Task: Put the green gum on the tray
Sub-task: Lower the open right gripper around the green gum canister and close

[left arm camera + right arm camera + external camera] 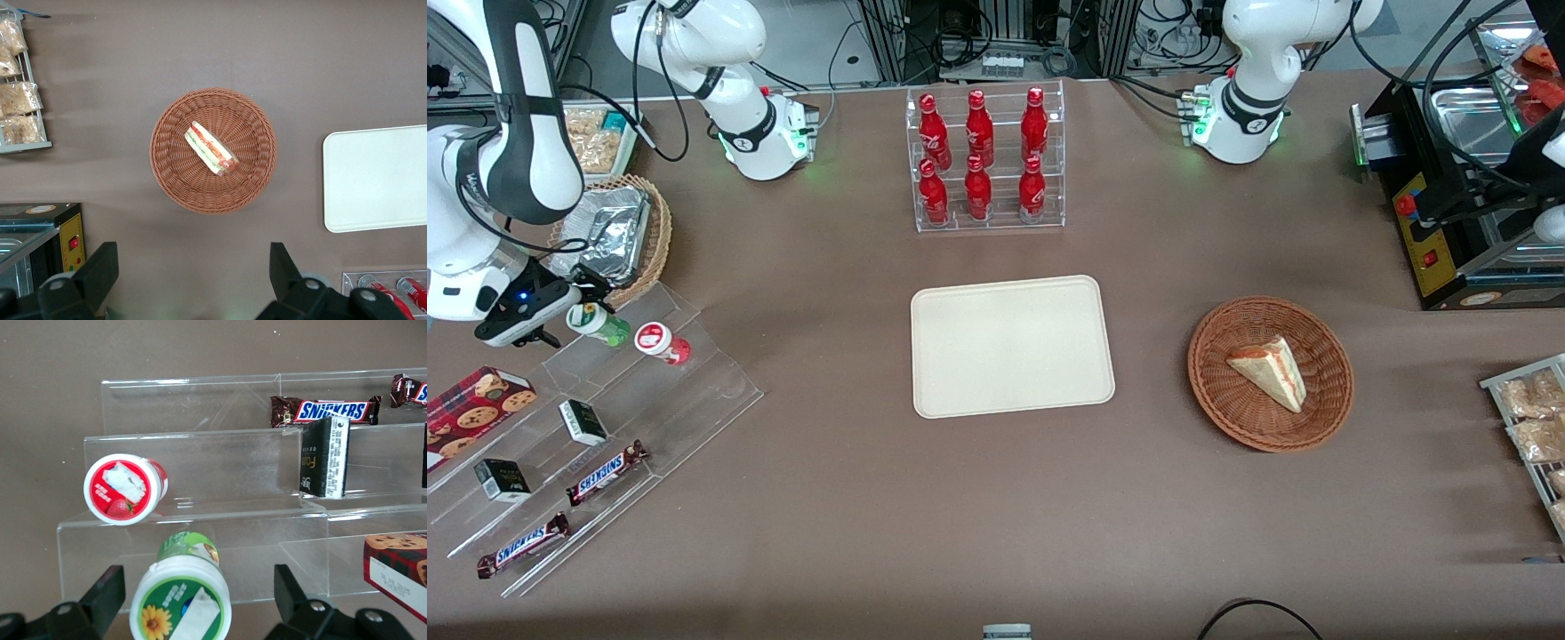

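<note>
I see the green gum (181,603) standing on the clear stepped rack's (694,373) top step, between my gripper's (193,600) spread fingers, not yet clamped. The red bottle (662,343) stands just beside it. The tray (1012,345) sits bare mid-table; the wicker basket (1270,373) holds a sandwich wedge (1270,372).

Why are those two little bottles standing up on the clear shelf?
Both stand upright on the clear stepped stand: the green gum, between the open gripper fingers, and the red bottle beside it.
</note>
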You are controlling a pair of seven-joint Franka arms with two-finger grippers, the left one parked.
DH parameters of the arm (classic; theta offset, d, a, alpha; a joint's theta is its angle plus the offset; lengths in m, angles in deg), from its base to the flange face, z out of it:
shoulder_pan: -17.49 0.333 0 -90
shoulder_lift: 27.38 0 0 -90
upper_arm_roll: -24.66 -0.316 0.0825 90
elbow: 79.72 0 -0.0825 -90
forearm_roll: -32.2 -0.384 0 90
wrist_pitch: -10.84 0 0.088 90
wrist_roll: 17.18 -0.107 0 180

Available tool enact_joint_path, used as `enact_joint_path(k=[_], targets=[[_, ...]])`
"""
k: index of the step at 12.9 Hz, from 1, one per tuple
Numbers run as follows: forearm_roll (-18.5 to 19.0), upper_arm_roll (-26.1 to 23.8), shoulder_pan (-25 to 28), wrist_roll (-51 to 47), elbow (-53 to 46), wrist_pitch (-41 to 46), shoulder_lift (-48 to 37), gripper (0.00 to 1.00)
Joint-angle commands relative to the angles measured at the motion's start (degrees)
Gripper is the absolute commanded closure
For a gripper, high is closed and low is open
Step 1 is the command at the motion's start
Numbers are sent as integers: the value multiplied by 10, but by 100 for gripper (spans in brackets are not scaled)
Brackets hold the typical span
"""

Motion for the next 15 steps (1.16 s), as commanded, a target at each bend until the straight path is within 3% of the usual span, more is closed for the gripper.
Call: enact_joint_path(k=[1,2,3,4,10,15], targets=[[8,1,0,8,7,-14,-1,38],[8,1,0,7,7,-10,-1,71],[8,1,0,7,7,-10,-1,89],[8,1,0,5,7,-8,-1,99],[8,-3,7,-11,-20,44,-16,100],[11,-70,8,-88,-171,239,-8,100]])
